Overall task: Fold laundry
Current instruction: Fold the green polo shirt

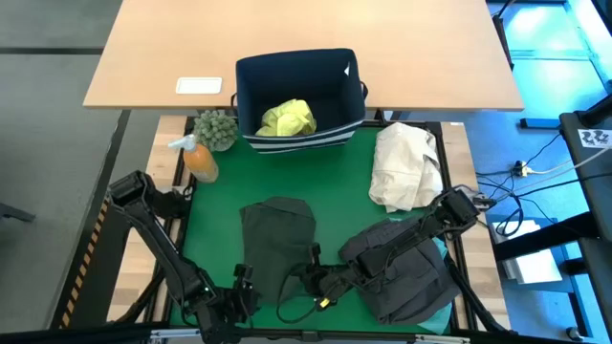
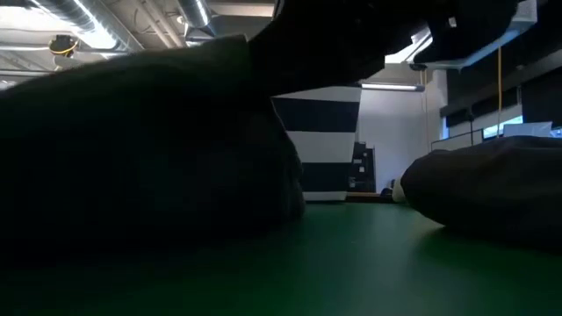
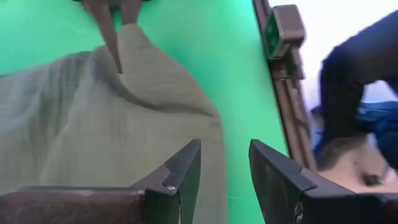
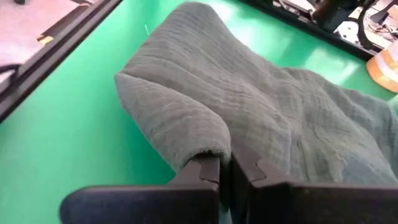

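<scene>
Your right hand [image 4: 225, 168] is pinched tight on a fold of the olive garment [image 1: 279, 234], mid green surface [image 1: 344, 167], near front edge. Left hand [image 3: 224, 171] hovers w/ fingers spread beside it. Charcoal garment [image 1: 406, 272] lies right. No readable labels.
</scene>
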Tool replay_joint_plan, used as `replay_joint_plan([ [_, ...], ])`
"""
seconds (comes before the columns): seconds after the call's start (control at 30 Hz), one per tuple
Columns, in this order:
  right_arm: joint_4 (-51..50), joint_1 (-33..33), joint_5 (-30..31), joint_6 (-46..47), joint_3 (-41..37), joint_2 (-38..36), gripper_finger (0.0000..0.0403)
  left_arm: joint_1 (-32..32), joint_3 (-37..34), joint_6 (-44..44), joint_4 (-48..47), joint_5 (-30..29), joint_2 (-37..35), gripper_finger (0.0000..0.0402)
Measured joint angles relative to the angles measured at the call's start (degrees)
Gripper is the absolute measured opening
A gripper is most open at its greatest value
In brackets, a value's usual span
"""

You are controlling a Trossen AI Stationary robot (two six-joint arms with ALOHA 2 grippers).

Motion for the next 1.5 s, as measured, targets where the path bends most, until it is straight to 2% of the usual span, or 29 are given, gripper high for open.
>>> replay_joint_plan([
  [0.07,-0.05,0.00,0.00,0.02,0.00,-0.06,0.0002,0.41,0.00,1.08,-0.60,-0.92,0.38,0.0131],
  [0.27,-0.42,-0.23,0.01,2.70,0.00,-0.07,0.0001,2.53,-0.02,2.38,-0.81,2.16,0.48,0.0144],
  [0.5,-0.77,-0.70,0.13,4.31,0.00,-0.07,0.0001,1.37,-0.04,1.43,0.55,5.86,1.10,0.0203],
  [0.67,-0.53,-1.12,-0.02,4.73,0.00,-0.07,0.0001,-0.81,-0.07,1.72,0.40,4.46,2.24,0.0247],
  [0.83,-0.52,-1.87,-0.52,6.86,0.00,-0.07,0.0001,-0.70,-0.07,3.08,0.72,2.79,5.26,0.0272],
  [1.07,-0.61,-2.25,-1.99,7.41,0.02,-0.09,0.0001,-0.79,-0.07,1.89,-0.44,0.36,7.70,0.0283],
  [1.37,-0.57,-2.45,-2.01,7.53,0.07,-0.12,0.0001,-1.03,-0.07,-1.25,-9.45,-0.68,7.79,0.0283],
  [1.5,-0.60,-2.95,-2.01,8.56,0.07,-0.14,0.0001,-0.65,-0.07,-1.00,-9.34,-0.15,9.74,0.0283],
])
